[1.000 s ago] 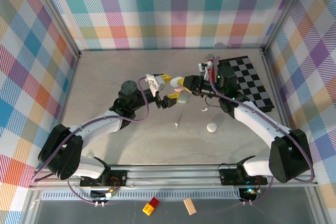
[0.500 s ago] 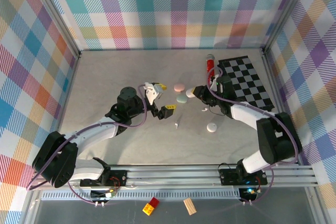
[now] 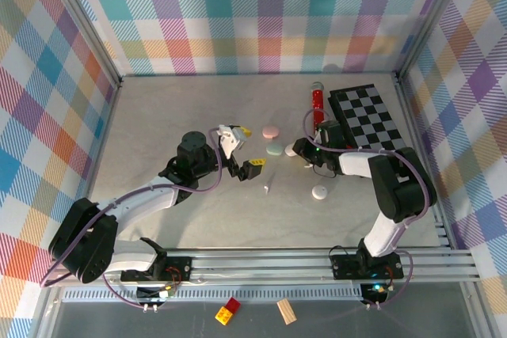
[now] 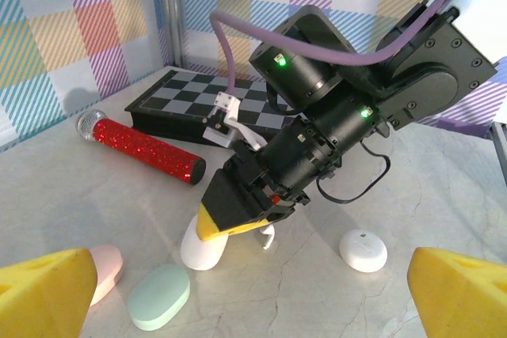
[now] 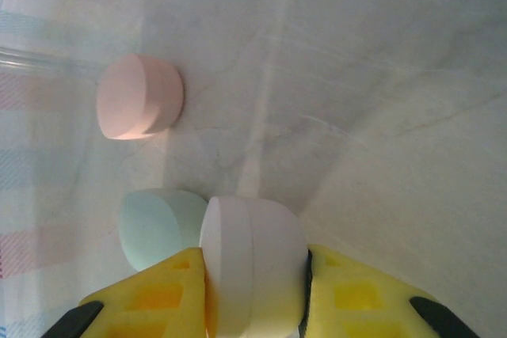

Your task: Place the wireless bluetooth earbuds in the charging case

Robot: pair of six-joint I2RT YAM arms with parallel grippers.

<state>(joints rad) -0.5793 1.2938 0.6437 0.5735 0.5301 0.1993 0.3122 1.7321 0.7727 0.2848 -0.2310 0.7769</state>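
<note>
Right of tabletop centre | step: securing case, right gripper point(image 5: 255, 279) pinching white case point(image 5: 253, 247) | left gripper point(image 4: 253, 290) spread | next, likely: fetch earbud point(image 3: 267, 189).

Red glitter microphone point(image 4: 139, 150) lying just beside checkerboard point(image 3: 371, 124) on grey table point(image 3: 158, 140); plaid walls point(image 3: 238, 13) around

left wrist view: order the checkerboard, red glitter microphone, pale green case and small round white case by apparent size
1. black-and-white checkerboard, partly hidden
2. red glitter microphone
3. pale green pebble-shaped plastic case, nearer the camera
4. white round plastic case
</note>
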